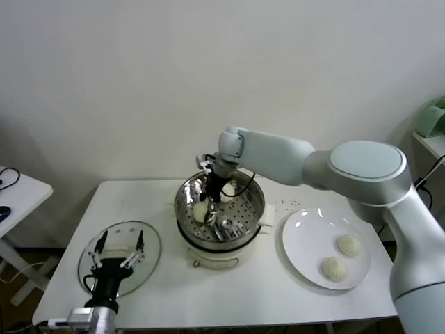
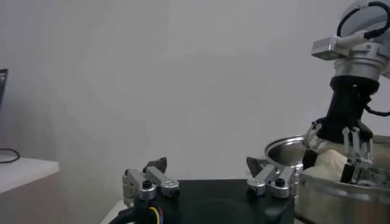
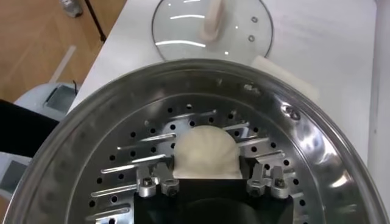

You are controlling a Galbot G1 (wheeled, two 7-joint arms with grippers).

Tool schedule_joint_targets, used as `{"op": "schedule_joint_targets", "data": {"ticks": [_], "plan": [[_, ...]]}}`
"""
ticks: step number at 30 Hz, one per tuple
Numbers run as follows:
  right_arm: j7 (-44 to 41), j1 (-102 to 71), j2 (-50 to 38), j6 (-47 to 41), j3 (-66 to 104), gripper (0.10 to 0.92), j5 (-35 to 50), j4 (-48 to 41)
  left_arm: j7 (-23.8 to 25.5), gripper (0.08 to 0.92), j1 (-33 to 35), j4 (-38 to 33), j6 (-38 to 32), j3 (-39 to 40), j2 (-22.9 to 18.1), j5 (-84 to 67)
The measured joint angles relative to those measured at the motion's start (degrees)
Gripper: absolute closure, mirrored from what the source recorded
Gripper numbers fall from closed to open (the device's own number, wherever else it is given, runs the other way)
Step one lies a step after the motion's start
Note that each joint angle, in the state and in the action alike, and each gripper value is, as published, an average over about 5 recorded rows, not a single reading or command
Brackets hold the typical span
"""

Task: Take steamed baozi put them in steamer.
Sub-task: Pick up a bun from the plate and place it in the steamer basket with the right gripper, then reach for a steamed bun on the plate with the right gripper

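The steamer [image 1: 252, 209] is a shiny perforated basket on a cream pot base at the table's middle. My right gripper [image 1: 207, 204] reaches down inside it. Two baozi [image 3: 205, 153] rest on the perforated floor [image 3: 122, 176], and the gripper [image 3: 207, 178] is open with its fingers spread on either side of one. The left wrist view shows the same baozi [image 2: 329, 163] between those fingers [image 2: 352, 152]. Two more baozi [image 1: 350, 245] [image 1: 335, 268] lie on the white plate [image 1: 300, 233] to the right. My left gripper [image 1: 118, 250] hovers open and empty over the glass lid [image 1: 149, 243].
The glass lid [image 3: 183, 30] lies flat left of the steamer, near the table's front left. A white pad [image 3: 283, 76] sits between the steamer and the plate. A small side table [image 1: 17, 191] stands at far left. A wall runs behind the table.
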Motion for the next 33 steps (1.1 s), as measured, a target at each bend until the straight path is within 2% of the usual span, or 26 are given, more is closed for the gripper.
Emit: {"op": "schedule_joint_targets", "data": {"ticks": [3, 16, 24, 33], "plan": [[-0.1, 0.1, 0.1, 0.3, 0.3, 0.209, -0.1, -0.2, 0.0, 0.177, 0.0, 0.0, 0.0, 0.0, 0.0, 0.0], [-2.5, 6.0, -4.3, 1.0, -0.6, 0.203, 0.4, 5.2, -0.1, 0.177, -1.0, -0.4, 0.7, 0.1, 0.0, 0.0], [-4.9, 14.4, -14.8, 2.1, -2.2, 0.203, -1.3, 14.8, -1.1, 0.177, -1.6, 0.2, 1.0, 1.1, 0.4, 0.0], [-7.5, 16.9, -30.6, 4.9, -1.4, 0.203, -12.0, 24.5, -2.7, 0.177, -3.0, 1.2, 1.9, 0.3, 1.1, -1.0]]}}
